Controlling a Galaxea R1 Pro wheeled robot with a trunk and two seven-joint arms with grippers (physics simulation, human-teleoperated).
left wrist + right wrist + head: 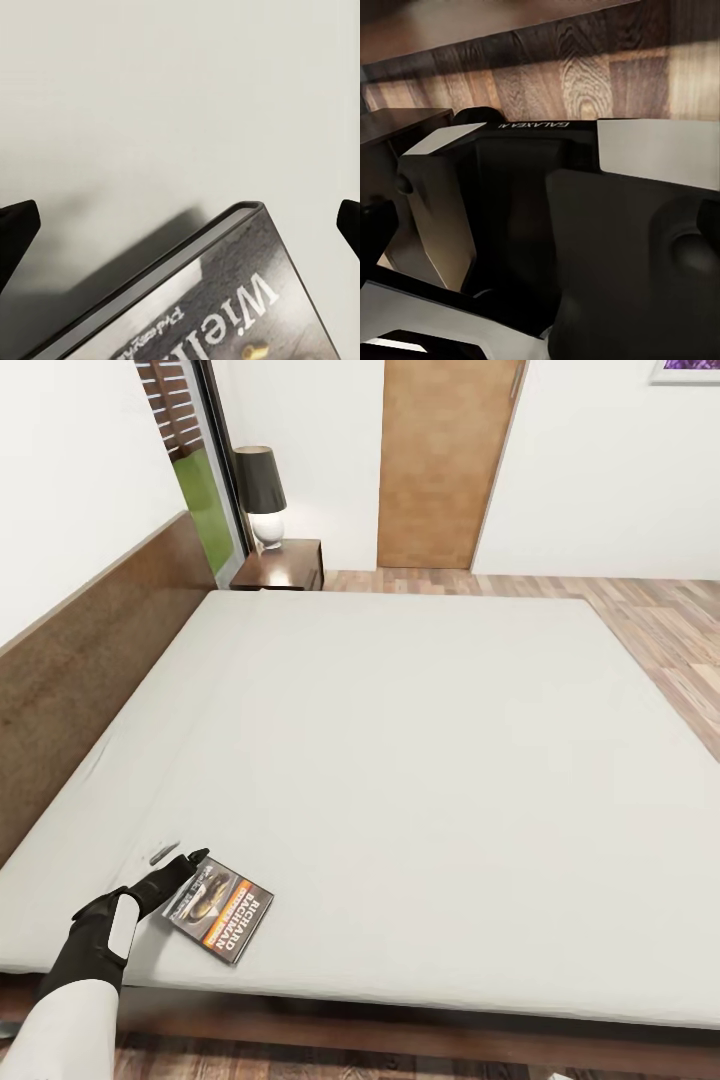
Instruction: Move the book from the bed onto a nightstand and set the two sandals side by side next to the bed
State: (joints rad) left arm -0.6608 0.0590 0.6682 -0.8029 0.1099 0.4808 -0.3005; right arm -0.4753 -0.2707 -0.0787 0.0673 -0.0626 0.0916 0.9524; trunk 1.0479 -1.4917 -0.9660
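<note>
The left pincer (pixel 172 863) hangs wide open, empty, at the book (pixel 220 909) — thin, light, stiff — best pinched across its near corner.

Books: one book (pixel 220 909)
Beds: one bed (pixel 400 760)
Nightstands: two nightstands (pixel 285 567)
Lamps: one lamp (pixel 262 495)
Doors: one door (pixel 445 460)

A home bedroom: a large off-white mattress bed (pixel 400 760) with dark brown wooden headboard (pixel 80 670), a glossy dark nightstand (pixel 285 565) carrying a black-shaded lamp (pixel 260 495), a tan wooden door (pixel 440 460), wood-plank floor (pixel 660 620).
</note>
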